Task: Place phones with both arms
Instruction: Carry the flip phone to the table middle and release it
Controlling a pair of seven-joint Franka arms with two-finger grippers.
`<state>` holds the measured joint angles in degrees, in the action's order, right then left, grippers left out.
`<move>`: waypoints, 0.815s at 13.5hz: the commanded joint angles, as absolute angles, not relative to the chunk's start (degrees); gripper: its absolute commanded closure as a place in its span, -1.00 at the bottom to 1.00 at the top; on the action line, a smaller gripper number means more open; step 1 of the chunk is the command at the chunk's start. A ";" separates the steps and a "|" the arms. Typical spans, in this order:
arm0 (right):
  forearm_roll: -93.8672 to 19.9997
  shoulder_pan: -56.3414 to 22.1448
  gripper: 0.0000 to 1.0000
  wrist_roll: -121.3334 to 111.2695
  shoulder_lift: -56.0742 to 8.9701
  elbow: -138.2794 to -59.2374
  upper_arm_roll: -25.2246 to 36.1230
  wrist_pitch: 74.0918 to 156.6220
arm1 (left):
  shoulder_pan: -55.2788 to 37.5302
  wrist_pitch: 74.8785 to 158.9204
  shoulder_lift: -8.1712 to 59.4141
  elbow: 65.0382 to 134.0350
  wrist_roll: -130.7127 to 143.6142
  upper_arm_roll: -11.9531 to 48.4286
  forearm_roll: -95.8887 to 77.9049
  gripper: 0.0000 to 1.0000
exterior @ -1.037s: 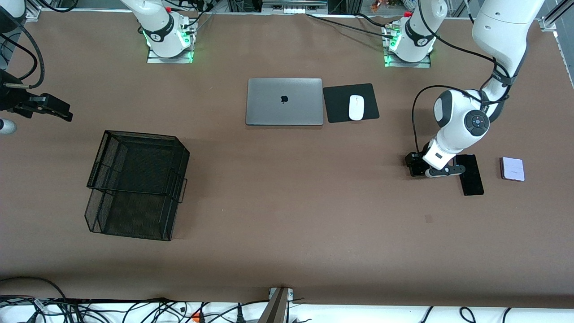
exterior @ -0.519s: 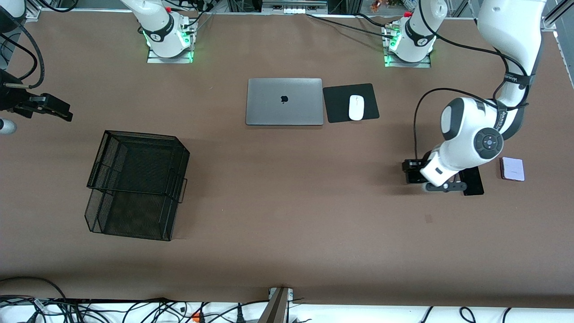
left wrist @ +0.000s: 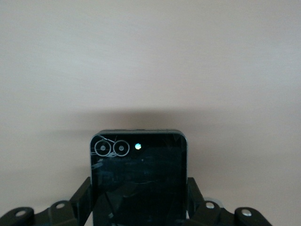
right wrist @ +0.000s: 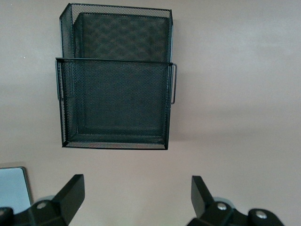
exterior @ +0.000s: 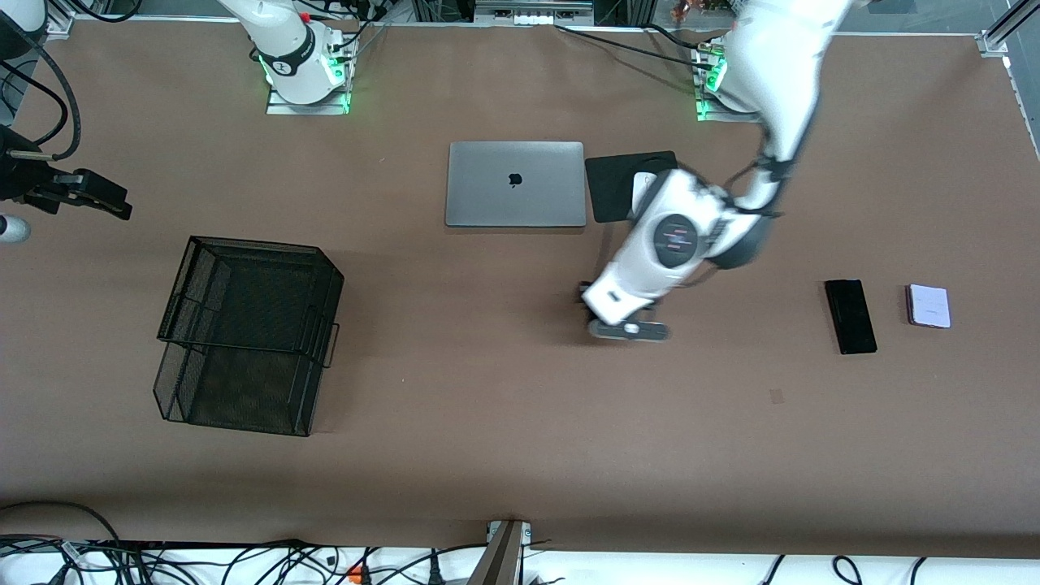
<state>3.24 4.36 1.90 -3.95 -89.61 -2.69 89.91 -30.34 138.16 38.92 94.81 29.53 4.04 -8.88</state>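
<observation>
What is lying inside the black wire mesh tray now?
Nothing that shows: through the black wire mesh tray only its dark mesh floor is visible, no phone. The part under its upper tier is darker and harder to judge. The small squarish black phone is held in the left gripper.

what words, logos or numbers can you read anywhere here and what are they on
No readable words or numbers anywhere.
Laptop: a dark apple logo on the lid, no lettering.
Left arm's round wrist cap: small markings, too blurred to read.
Small black phone in the left gripper: two camera rings, no text.
</observation>
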 commanded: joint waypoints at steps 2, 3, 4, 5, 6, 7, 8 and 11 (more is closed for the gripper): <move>3.16 4.13 -1.00 2.20 -2.37 -90.79 -2.55 89.74 | -38.57 152.20 46.31 91.76 42.33 2.99 -10.90 0.21; 3.08 4.13 -1.00 2.20 -2.37 -90.79 -2.55 89.74 | -39.89 153.01 46.49 91.67 45.23 2.99 -10.81 -0.07; 3.08 4.13 -1.00 2.20 -2.46 -90.79 -2.55 89.74 | -40.08 153.02 46.32 91.67 45.96 2.90 -10.81 -0.95; 3.16 4.04 -1.00 2.20 -2.55 -90.79 -2.64 89.74 | -39.82 153.02 45.80 92.10 45.18 2.81 -10.38 -1.00; 3.16 3.96 -1.00 2.20 -2.55 -90.79 -2.64 89.74 | -39.03 152.84 44.57 92.54 45.09 2.90 -10.20 -1.00; 3.08 3.96 -1.00 2.11 -2.55 -90.79 -2.64 89.74 | -38.76 152.49 43.78 92.55 45.52 2.55 -10.20 -1.00; 3.08 3.96 -1.00 1.50 -2.64 -90.79 -2.64 89.82 | -38.24 151.62 42.20 92.81 45.61 2.03 -10.20 -1.00; 3.08 3.78 -1.00 1.14 -2.99 -90.88 -4.90 89.82 | -30.97 134.10 34.30 92.73 42.65 1.41 -6.62 -1.00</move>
<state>3.19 4.21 1.62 -3.96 -89.65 -3.03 89.88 -35.64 144.47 40.93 91.41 45.24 1.13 -8.87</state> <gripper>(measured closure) 0.000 0.000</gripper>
